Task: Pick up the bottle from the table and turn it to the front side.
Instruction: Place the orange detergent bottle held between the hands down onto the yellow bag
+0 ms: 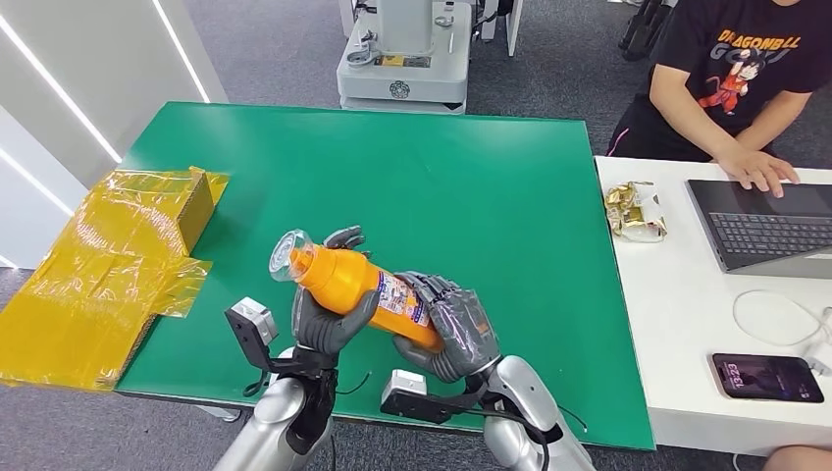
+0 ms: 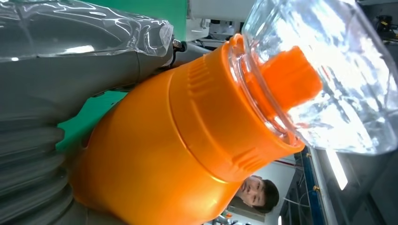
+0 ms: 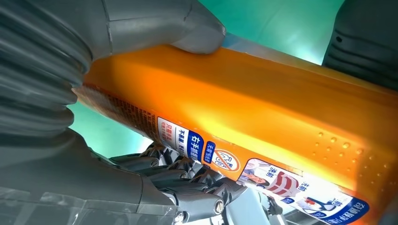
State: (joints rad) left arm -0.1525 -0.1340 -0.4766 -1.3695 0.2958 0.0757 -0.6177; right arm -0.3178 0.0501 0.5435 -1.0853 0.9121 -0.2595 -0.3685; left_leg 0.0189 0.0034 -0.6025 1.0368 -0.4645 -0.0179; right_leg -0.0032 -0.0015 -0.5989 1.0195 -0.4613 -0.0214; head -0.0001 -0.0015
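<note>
An orange bottle point(image 1: 355, 285) with a clear cap point(image 1: 286, 253) and a printed label is held off the green table point(image 1: 471, 167), lying tilted with its cap toward the left. My left hand point(image 1: 329, 319) grips its upper body near the cap, and my right hand point(image 1: 453, 329) grips its lower end. In the left wrist view the orange bottle point(image 2: 155, 154) and its clear cap point(image 2: 328, 70) loom close. In the right wrist view the bottle's side with the label point(image 3: 263, 164) lies between my thumb point(image 3: 159, 23) and fingers point(image 3: 187, 187).
A yellow taped cardboard box point(image 1: 108, 265) sits open at the table's left edge. To the right stands a white desk point(image 1: 677, 324) with a laptop point(image 1: 765, 226), a phone point(image 1: 767, 377), a snack pack point(image 1: 636, 210) and a seated person point(image 1: 726, 78).
</note>
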